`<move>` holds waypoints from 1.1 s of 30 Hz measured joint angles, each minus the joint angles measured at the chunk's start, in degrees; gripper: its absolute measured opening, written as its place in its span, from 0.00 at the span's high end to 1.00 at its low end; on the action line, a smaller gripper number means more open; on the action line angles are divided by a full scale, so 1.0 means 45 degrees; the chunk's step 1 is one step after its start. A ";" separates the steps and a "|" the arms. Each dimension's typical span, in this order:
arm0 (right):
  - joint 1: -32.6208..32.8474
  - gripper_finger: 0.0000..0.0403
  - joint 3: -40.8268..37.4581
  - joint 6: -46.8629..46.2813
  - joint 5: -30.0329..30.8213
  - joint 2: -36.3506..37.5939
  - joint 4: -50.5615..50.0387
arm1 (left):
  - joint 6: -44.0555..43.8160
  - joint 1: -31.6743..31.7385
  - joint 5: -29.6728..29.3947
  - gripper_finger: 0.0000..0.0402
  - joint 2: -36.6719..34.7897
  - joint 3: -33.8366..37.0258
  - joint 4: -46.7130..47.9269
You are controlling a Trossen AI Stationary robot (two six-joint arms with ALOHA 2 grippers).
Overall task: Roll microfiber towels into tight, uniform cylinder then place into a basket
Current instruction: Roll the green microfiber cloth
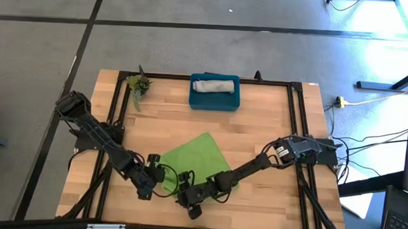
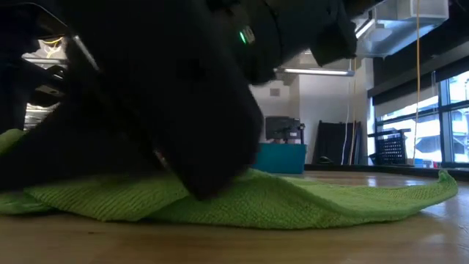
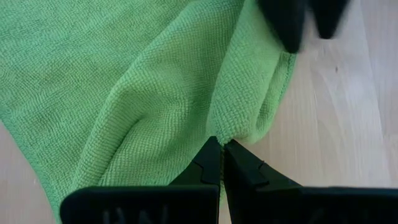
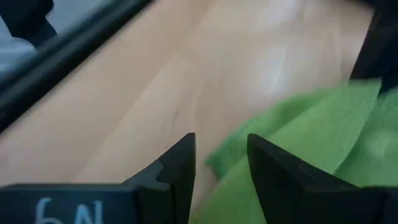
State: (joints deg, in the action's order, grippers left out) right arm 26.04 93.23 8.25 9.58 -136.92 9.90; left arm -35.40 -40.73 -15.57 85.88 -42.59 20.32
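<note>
Lime green towel [image 1: 196, 158] lies spread on the desk [image 1: 265, 131], well short of the teal basket [image 1: 215, 99], where the grey towel [image 1: 215, 85] sits rolled. Left pincer [image 3: 222, 144] pinches the green towel's near edge; right pincer [image 4: 221, 149], fingers parted, straddles that edge beside it.

Robotics lab or office hall, wooden table [image 1: 258, 131], tall windows [image 2: 421, 121], ceiling strip light [image 2: 315, 71], floor cables [image 1: 377, 101]
</note>
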 joint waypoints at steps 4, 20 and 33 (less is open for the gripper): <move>0.0180 0.64 0.0452 0.0588 -0.0042 0.0068 0.0346 | -0.0003 -0.0001 -0.0001 1.00 -0.0003 0.0000 0.0004; -0.0064 0.64 0.0452 -0.0110 -0.0031 -0.0832 0.0228 | -0.0004 -0.0011 -0.0001 1.00 -0.0003 0.0000 -0.0025; 0.0002 0.64 0.0500 -0.2469 0.0916 -0.0801 -0.1060 | -0.0551 -0.0450 0.0054 1.00 -0.0003 0.0000 0.0055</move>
State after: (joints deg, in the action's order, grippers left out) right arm 26.05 95.48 -2.86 13.71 -140.53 5.13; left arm -37.88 -42.75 -15.33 85.86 -42.59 20.56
